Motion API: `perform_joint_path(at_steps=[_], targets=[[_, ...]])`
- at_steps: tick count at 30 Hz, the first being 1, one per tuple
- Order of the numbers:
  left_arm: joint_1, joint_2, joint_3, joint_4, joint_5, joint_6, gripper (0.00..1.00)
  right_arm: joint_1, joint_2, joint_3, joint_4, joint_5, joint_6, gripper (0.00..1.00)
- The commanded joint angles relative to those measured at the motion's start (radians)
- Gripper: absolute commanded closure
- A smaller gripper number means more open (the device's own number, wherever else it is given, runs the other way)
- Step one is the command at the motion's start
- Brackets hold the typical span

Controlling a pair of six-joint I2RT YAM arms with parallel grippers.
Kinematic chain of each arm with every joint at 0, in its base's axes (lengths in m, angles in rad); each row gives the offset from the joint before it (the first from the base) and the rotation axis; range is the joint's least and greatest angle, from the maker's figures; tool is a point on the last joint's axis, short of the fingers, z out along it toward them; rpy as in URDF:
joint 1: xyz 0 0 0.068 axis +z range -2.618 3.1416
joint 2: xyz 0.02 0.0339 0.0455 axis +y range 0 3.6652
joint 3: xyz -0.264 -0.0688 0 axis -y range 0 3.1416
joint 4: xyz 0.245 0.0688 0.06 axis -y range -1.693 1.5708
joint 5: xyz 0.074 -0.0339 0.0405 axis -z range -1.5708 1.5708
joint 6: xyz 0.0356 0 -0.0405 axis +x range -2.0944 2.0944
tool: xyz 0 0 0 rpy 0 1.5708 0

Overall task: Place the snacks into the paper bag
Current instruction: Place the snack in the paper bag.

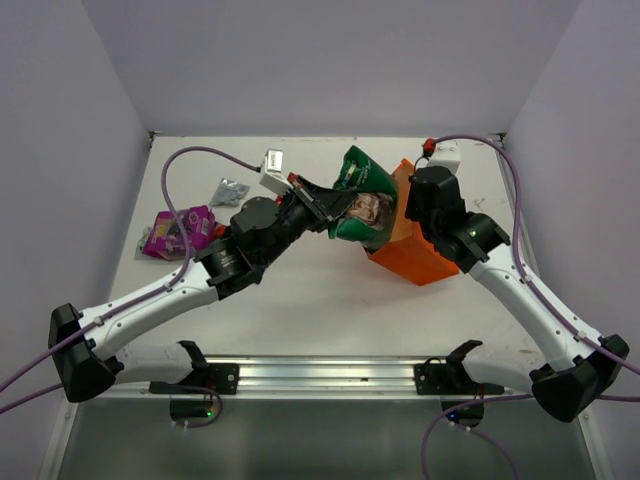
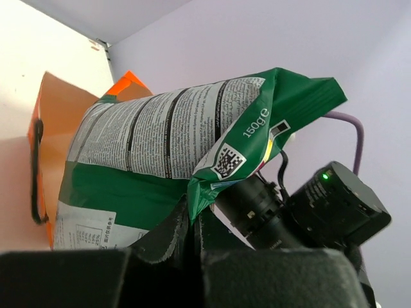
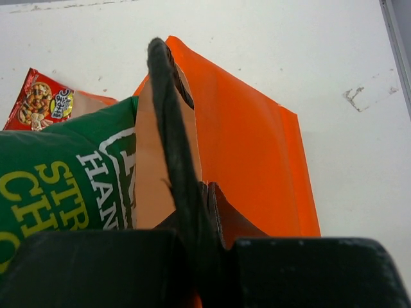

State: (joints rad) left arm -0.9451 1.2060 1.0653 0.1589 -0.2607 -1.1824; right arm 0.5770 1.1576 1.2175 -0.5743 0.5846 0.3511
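The left hand (image 2: 192, 239) is clamped on one edge of the green-and-white packet (image 1: 362, 185), holding it off the tabletop (image 1: 330, 300) in the middle of the top view. The packet's far end sits at the mouth of the paper bag (image 1: 422, 255), against the bag's pale inner wall; how far in it reaches cannot be told. The bag is at centre right of that view, its mouth facing left. The right hand (image 3: 202, 221) is closed on the bag's rim, with the black cord handle (image 3: 168, 122) pinched between its fingers. A red packet (image 3: 38, 96) lies well to the left of the bag. At the left of the top view lie the magenta-purple packet (image 1: 178, 232) and, above it, the silver-grey packet (image 1: 230, 190)
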Motion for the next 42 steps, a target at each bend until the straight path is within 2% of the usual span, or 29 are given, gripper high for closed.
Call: perform_joint_path(at_steps=[1,10,17,22,27,32,38,42], targets=[[-0.001,-0.060,0.065,0.042,0.075,0.061,0.95,0.006,-0.029,-0.010,0.059,0.011,0.009,1.00],[0.002,-0.115,0.030,0.030,0.132,0.017,0.94,0.006,-0.022,-0.009,0.071,0.024,0.005,1.00],[0.003,-0.111,-0.001,-0.033,0.016,0.006,0.93,0.006,-0.036,-0.021,0.080,0.024,0.012,1.00],[0.003,-0.077,-0.056,0.063,-0.032,-0.043,0.94,0.006,-0.036,-0.035,0.090,-0.008,0.026,1.00],[0.005,0.015,-0.007,0.142,-0.028,-0.062,0.94,0.006,-0.032,-0.032,0.082,-0.034,0.052,1.00],[0.003,0.085,-0.013,0.287,-0.018,-0.120,0.94,0.006,-0.013,-0.009,0.035,-0.026,0.095,1.00],[0.000,0.125,-0.031,0.335,-0.096,-0.099,0.94,0.007,0.037,0.062,-0.061,-0.017,0.138,1.00],[-0.020,0.150,-0.013,0.289,-0.169,-0.057,0.93,0.007,0.048,0.083,-0.071,-0.031,0.160,1.00]])
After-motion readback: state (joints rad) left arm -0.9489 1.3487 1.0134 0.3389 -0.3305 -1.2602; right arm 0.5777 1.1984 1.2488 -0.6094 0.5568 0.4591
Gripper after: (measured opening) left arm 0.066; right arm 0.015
